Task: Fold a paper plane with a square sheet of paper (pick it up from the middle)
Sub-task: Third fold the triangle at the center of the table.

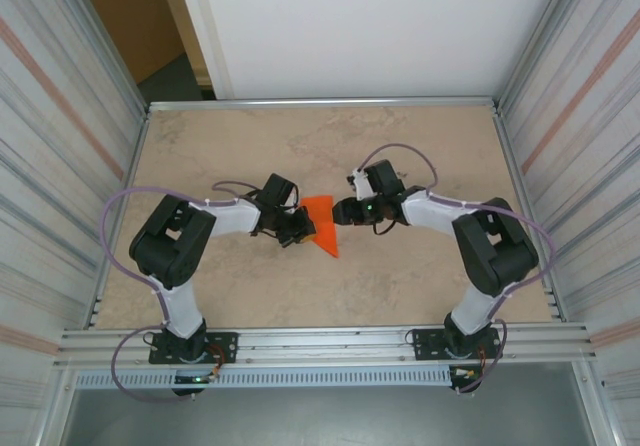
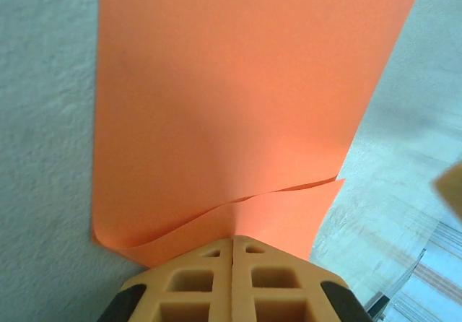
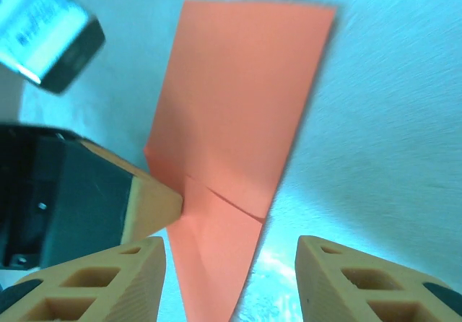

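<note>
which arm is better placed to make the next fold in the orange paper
Likely right: the right gripper is open and free beside the paper; the left gripper is shut on it.

From above, the orange paper (image 1: 322, 224) is too small for me to see its folds, and the left gripper (image 1: 303, 230) hides one edge. My left wrist camera cuts the paper off at the top edge.

Bright, even light with faint shadows in the top view; wrist views soft-focused, the right blue-tinted.
</note>
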`<state>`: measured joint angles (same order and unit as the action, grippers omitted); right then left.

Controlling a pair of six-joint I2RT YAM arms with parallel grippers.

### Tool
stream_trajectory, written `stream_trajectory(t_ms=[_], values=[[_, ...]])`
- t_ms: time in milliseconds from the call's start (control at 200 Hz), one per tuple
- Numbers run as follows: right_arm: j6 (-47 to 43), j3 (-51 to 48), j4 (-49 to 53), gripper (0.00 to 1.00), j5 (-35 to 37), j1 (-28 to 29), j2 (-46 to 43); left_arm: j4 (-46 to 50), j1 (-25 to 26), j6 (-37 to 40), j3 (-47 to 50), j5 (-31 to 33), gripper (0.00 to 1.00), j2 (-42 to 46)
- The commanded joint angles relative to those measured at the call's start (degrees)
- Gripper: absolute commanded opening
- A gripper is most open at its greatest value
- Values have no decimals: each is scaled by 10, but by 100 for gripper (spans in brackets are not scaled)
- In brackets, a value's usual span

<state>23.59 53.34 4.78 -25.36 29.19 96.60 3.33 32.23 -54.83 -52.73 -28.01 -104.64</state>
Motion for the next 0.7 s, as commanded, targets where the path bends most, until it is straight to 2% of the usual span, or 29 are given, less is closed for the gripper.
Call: stream_trajectory(t_ms=[0, 115, 226, 461, 586, 692], values=[[25, -10, 47, 49, 33, -4, -47, 14, 0, -10, 24, 42, 3, -19], [28, -18, 59, 48, 35, -6, -72, -8, -1, -9, 26, 44, 3, -20], [25, -21, 54, 44, -18, -7, -66, -29, -1, -6, 20, 38, 3, -27], [25, 6, 42, 28, -123, 3, -3, -30, -1, -1, 13, 35, 3, -32], [24, 22, 42, 18, -154, 7, 33, -31, -1, -1, 22, 38, 3, -30], [16, 37, 48, 14, -171, 15, 56, -34, -1, -3, 27, 37, 3, -29]])
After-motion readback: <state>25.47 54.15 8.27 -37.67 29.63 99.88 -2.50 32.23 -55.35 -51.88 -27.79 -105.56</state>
